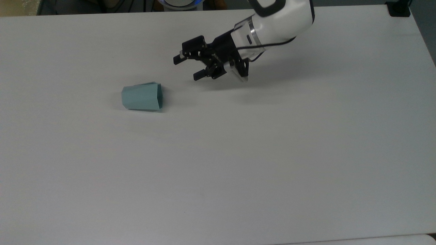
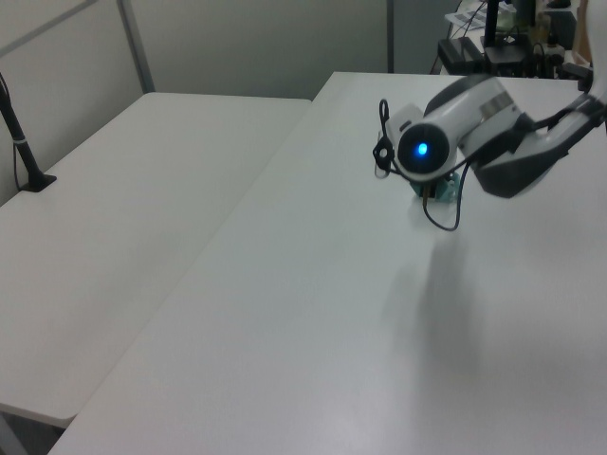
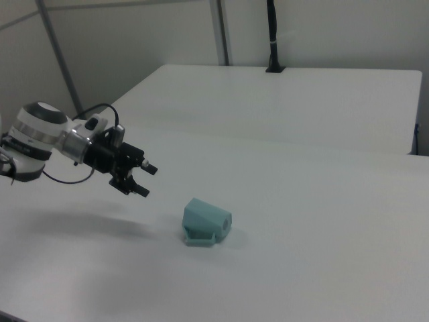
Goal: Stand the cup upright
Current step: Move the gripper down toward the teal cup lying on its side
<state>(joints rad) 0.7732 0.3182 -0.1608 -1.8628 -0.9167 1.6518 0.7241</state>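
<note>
The cup (image 1: 142, 97) is pale teal and faceted, and it lies on its side on the white table (image 1: 238, 170), its wide mouth toward the top view's right. In the right view the cup (image 3: 206, 223) shows its handle side down against the table. My gripper (image 1: 187, 68) hovers to the top view's upper right of the cup, apart from it, with its fingers open and empty and pointing toward the top view's left. The right view has the gripper (image 3: 148, 182) above the table to the left of the cup. In the left view the arm's wrist (image 2: 422, 152) covers most of the cup.
A second white table (image 2: 123, 190) adjoins this one along a seam. A black clamp (image 1: 398, 8) sits at the top view's far right corner. A black post (image 3: 271, 40) stands at the back of the other table.
</note>
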